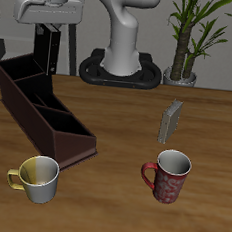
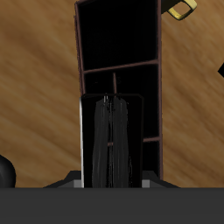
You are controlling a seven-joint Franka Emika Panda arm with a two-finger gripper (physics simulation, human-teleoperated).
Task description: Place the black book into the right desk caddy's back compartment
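1. The gripper (image 1: 48,31) hangs above the back end of the right desk caddy (image 1: 43,111), fingers clenched on the black book (image 1: 49,51). The book is off the table, upright, its lower edge just over the caddy's rear section.
2. Wrist view: the black book (image 2: 111,140) fills the space between the fingers, seen edge-on, w/ the right desk caddy (image 2: 120,70) and its dividers directly under it. Which section is exactly beneath the edge, I cannot tell for sure; it looks like one of the end ones.
3. Handling, my judgement: the book is thin, stiff and prob. light, w/ a smooth cover, so it can slip or swing if held at one corner only. Best hold is at the top edge, near the middle, pads flat on both covers, as it seems to be now.
4. Next move prob. asks for a straight descent, book kept vertical so it passes between the walls and does not catch on a divider.
5. Other things stand well away from the caddy: a yellow mug (image 1: 37,178) near its front end, a red mug (image 1: 168,175) and a grey book (image 1: 171,121) farther off.
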